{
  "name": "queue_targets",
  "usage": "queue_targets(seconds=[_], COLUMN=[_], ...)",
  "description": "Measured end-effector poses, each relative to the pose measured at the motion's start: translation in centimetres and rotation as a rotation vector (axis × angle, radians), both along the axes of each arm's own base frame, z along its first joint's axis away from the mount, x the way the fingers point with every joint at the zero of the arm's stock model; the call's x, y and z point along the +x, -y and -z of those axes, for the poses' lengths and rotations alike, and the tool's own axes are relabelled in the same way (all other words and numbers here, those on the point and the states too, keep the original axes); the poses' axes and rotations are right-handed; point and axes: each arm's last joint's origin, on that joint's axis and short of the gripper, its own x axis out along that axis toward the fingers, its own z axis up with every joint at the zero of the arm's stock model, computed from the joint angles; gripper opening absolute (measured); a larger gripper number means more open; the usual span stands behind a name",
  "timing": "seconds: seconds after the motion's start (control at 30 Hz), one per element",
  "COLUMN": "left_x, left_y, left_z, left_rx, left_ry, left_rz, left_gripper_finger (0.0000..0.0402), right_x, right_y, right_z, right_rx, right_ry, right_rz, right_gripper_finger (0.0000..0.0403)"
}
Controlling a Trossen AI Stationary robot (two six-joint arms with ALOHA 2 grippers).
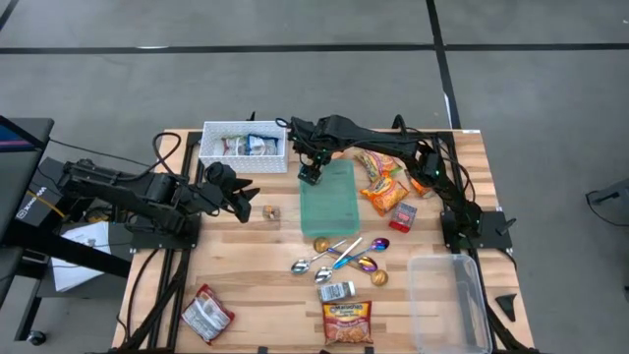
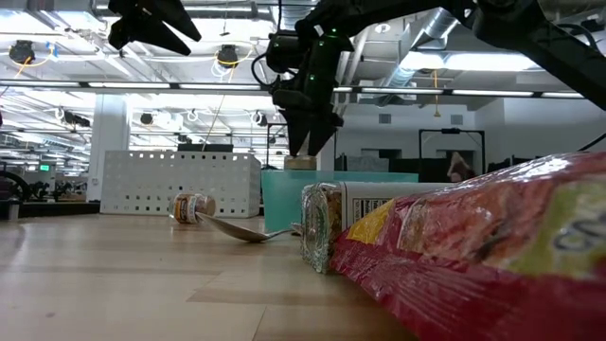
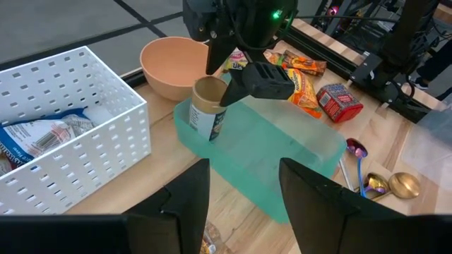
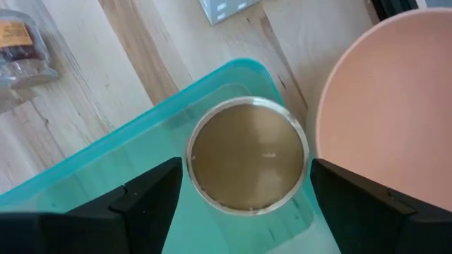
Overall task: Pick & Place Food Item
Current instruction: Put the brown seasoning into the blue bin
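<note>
Red snack bag (image 2: 492,256) nearest, right end effector (image 4: 247,194) wide above jar (image 4: 247,154), left parted.

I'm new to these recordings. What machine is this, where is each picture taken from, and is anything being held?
Two dark robot arms work at a wooden table. One picture looks down from overhead, one sits at tabletop height, and one rides on each wrist. The right tool hangs open just above a small jar standing upright in a teal container, beside a peach bowl; its fingers flank the jar without gripping. The left tool waits open near a white basket of packets. Snack bags, spoons and a clear bin also lie on the table. Nothing is held.
</note>
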Motion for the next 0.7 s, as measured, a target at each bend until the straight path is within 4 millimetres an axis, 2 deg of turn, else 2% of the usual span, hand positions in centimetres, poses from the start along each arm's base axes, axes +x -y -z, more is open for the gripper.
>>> queue_targets(seconds=[0.17,0.27,0.5,0.7], left_x=[0.0,0.0,0.0,0.0], left_y=[0.0,0.0,0.0,0.0], left_z=[0.0,0.0,0.0,0.0], left_rx=[0.001,0.002,0.002,0.002], left_ry=[0.000,-0.001,0.000,-0.001], left_rz=[0.000,0.002,0.002,0.002], left_gripper_finger=[0.0165,0.0167,0.0173,0.0174], right_x=[-0.3,-0.9,-3.4,-8.1], right_y=[0.0,0.1,-1.0,-3.1], right_z=[-0.4,-1.4,-7.1,-13.7], right_rx=[0.002,0.018,0.023,-0.002], right_ry=[-0.001,-0.006,0.120,0.218], right_rz=[0.007,0.018,0.026,0.033], right_gripper_finger=[0.0309,0.0309,0.0309,0.0309])
